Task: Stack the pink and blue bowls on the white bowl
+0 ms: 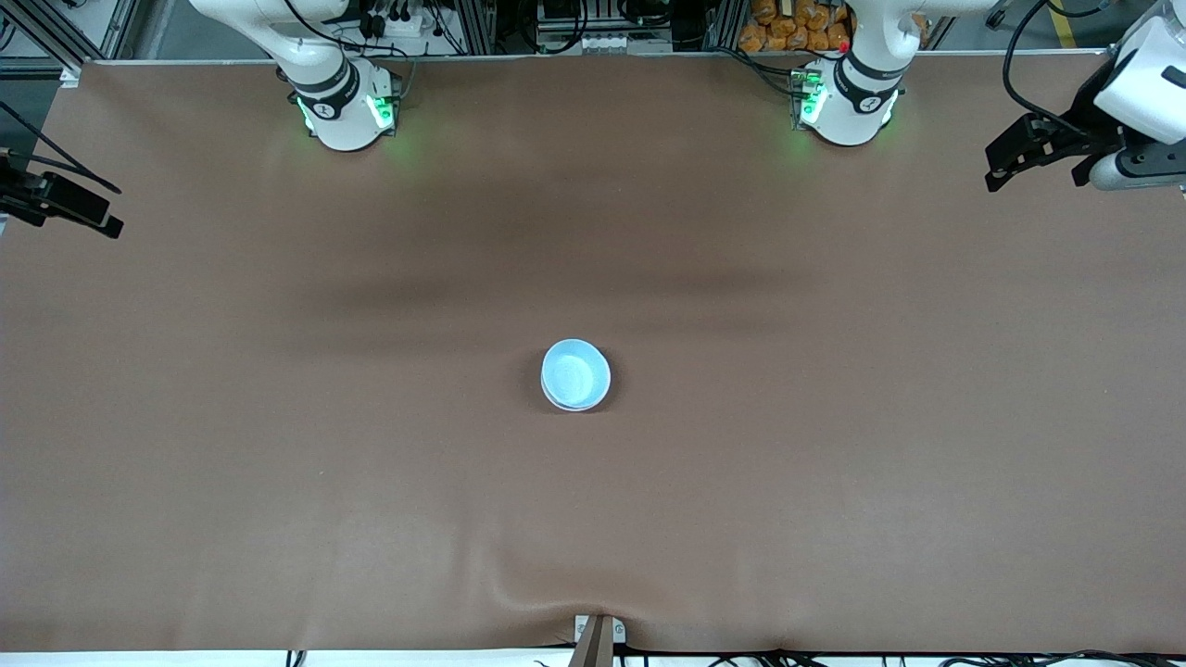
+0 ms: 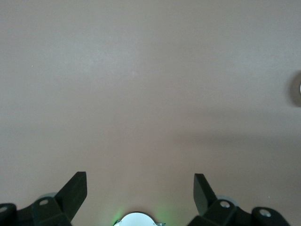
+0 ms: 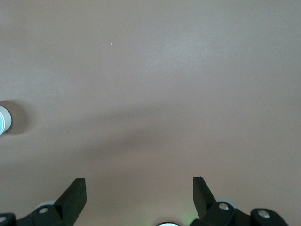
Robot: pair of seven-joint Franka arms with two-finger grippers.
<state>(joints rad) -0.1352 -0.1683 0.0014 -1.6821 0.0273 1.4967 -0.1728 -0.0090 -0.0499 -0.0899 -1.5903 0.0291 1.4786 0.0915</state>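
Observation:
The light blue bowl (image 1: 575, 372) sits mid-table as the top of a stack. A white rim (image 1: 561, 403) shows under its edge nearer the front camera, the white bowl. The pink bowl is hidden. The stack's edge also shows in the right wrist view (image 3: 3, 120) and in the left wrist view (image 2: 298, 89). My left gripper (image 1: 1033, 176) is open and empty over the left arm's end of the table, its fingers spread over bare cloth (image 2: 140, 188). My right gripper (image 1: 109, 211) is open and empty over the right arm's end (image 3: 139, 188). Both arms wait well away from the stack.
A brown cloth (image 1: 834, 445) covers the whole table, with a wrinkle at the edge nearest the front camera. The two arm bases (image 1: 347, 111) (image 1: 848, 106) stand at the edge farthest from the front camera, lit green. A small clamp (image 1: 598, 635) holds the near edge.

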